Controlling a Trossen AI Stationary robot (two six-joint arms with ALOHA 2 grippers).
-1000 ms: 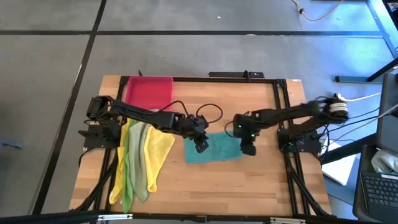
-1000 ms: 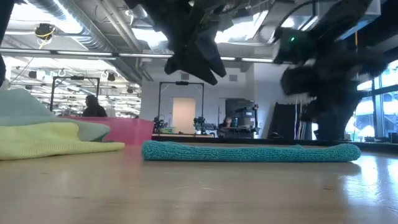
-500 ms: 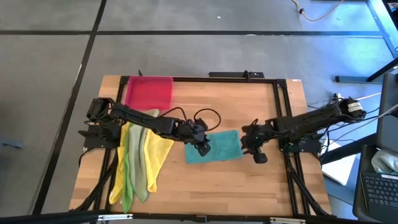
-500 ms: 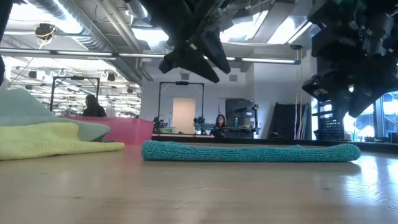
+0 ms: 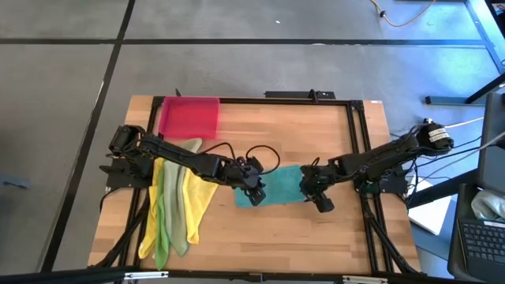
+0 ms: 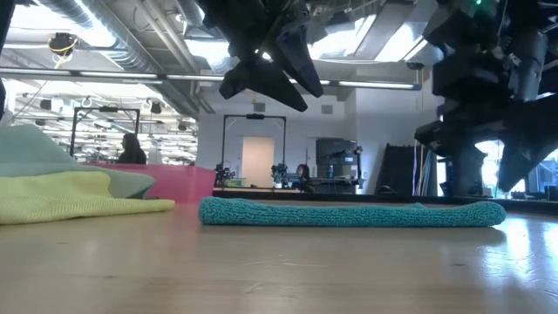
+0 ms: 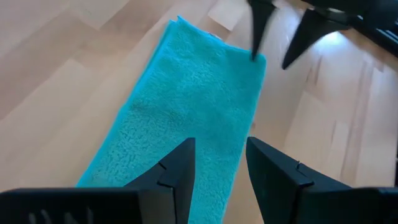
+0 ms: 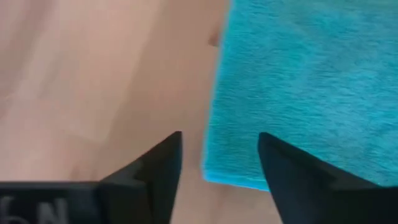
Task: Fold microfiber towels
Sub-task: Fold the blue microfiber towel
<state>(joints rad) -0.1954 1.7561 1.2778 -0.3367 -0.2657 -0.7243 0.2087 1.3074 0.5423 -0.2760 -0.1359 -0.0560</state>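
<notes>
A: Progress? 
B: Unfolded yellow and green towels [image 5: 175, 201] are lying heaped at the worktop's [image 5: 260, 237] left; the teal towel [image 5: 278, 185] is lying flat mid-worktop, apparently part-folded. 
A: Grippers? 
B: Left gripper [image 5: 255, 192] is hovering spread over the teal's left end, empty. Right gripper [image 5: 314, 192] is spread at its right edge, having come back in and widened since the earlier frame.

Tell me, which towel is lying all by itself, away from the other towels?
The teal towel, folded flat in the middle of the table between both pincers. The yellow and green towels lie heaped together at the left side.
</notes>
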